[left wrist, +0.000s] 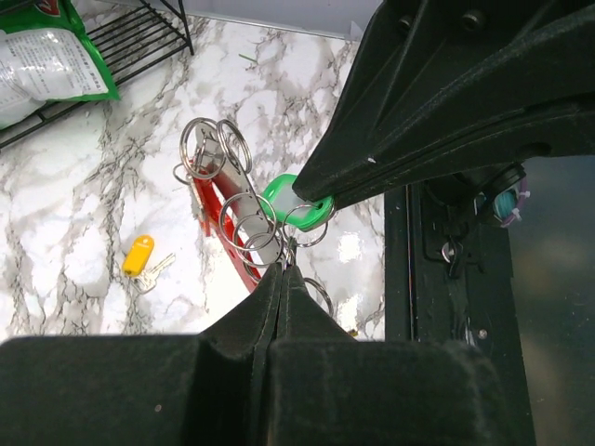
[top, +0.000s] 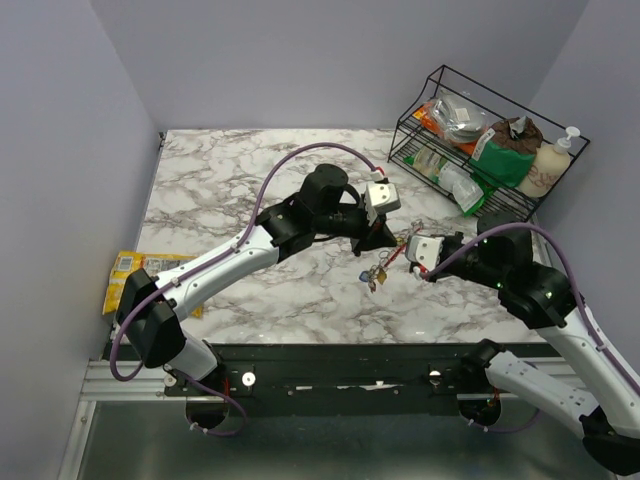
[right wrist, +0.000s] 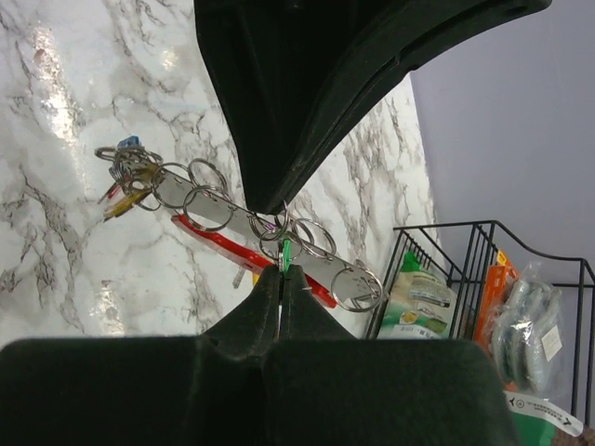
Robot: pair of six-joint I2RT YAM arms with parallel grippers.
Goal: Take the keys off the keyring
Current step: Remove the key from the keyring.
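Note:
The keyring, a grey metal bar backed in red with several split rings, hangs above the marble table between both grippers. My left gripper is shut on one of its rings near the middle. A green key is pinched by its tag in my right gripper, which is shut. In the right wrist view the keyring runs diagonally, and a bunch of keys with blue, red and yellow tags dangles from its far end. One yellow key lies loose on the table.
A black wire rack with snack packets and a soap bottle stands at the back right. A yellow packet lies on the table at its left edge. The two grippers meet near the table's middle.

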